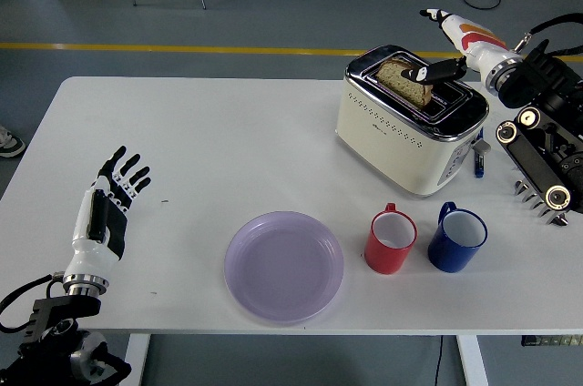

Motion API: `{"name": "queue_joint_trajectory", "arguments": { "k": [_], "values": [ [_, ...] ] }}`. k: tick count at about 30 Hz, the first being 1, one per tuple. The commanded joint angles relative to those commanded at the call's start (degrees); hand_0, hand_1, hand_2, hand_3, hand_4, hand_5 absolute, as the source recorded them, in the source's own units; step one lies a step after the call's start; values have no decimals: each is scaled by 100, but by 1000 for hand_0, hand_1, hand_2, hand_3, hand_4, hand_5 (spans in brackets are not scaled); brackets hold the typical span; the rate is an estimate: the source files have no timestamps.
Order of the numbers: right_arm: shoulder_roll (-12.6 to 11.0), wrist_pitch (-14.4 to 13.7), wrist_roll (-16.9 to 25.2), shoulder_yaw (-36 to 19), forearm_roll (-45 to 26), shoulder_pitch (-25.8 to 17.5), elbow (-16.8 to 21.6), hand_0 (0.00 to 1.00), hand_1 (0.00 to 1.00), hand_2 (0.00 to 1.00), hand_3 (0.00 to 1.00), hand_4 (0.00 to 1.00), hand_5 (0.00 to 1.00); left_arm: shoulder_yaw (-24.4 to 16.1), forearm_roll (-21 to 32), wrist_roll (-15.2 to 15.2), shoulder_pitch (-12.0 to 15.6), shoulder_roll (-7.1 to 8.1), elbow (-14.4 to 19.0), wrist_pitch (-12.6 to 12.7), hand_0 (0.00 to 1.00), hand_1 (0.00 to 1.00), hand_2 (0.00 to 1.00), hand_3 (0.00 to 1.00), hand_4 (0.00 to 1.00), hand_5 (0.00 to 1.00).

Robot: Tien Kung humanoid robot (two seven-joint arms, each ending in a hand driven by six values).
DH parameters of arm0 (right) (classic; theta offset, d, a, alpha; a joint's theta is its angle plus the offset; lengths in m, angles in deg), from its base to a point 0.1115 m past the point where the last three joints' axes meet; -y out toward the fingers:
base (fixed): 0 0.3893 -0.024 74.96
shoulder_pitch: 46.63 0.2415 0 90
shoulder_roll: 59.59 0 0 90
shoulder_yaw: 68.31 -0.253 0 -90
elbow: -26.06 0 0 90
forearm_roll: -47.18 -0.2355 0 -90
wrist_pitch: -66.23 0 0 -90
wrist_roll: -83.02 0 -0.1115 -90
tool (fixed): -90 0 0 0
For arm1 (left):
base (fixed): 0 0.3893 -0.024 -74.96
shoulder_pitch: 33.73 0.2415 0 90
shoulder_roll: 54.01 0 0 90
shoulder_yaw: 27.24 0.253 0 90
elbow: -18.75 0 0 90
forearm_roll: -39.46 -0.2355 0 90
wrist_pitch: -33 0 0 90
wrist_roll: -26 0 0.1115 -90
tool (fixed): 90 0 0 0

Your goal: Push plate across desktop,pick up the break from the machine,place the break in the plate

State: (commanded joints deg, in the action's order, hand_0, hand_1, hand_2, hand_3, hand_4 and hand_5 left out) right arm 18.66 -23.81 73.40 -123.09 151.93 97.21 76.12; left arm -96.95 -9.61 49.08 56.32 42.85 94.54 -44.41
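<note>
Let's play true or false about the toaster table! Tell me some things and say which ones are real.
1. The slice of brown bread stands in the cream toaster. True.
2. The round purple plate holds bread. False: nothing lies on it.
3. The red mug stands left of the blue mug. True.
4. The right hand rests beside the plate. False: it is at the toaster's top, by the bread.
5. The left hand holds a mug. False: its fingers are spread, holding nothing.

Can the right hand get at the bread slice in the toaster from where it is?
Probably yes. The right hand is open above the toaster, a fingertip at the bread slice, which sticks up from the slot partly covered by the finger.
</note>
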Motion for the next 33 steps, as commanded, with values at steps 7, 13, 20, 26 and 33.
{"name": "queue_joint_trajectory", "arguments": {
  "k": [7,13,20,26,33],
  "values": [
    [193,19,8,150,-134,265,-320,917,830,834,903,906,379,31,13,3,-41,43,-13,19,781,806,888,912,510,998],
    [404,183,3,368,-142,576,-773,875,796,780,877,895,384,-25,9,11,-83,53,-6,43,779,803,885,911,505,998],
    [505,210,2,624,-129,752,-1380,814,758,729,836,882,386,25,9,-19,-84,50,-75,41,775,801,880,905,500,983],
    [535,75,9,894,-159,820,-1762,797,724,676,801,873,393,54,8,-7,-18,30,-125,48,774,799,879,902,495,968],
    [638,-76,-3,1088,-164,958,-2091,768,700,650,786,868,395,123,14,2,-61,57,-139,47,773,798,878,899,492,964]
  ]
}}
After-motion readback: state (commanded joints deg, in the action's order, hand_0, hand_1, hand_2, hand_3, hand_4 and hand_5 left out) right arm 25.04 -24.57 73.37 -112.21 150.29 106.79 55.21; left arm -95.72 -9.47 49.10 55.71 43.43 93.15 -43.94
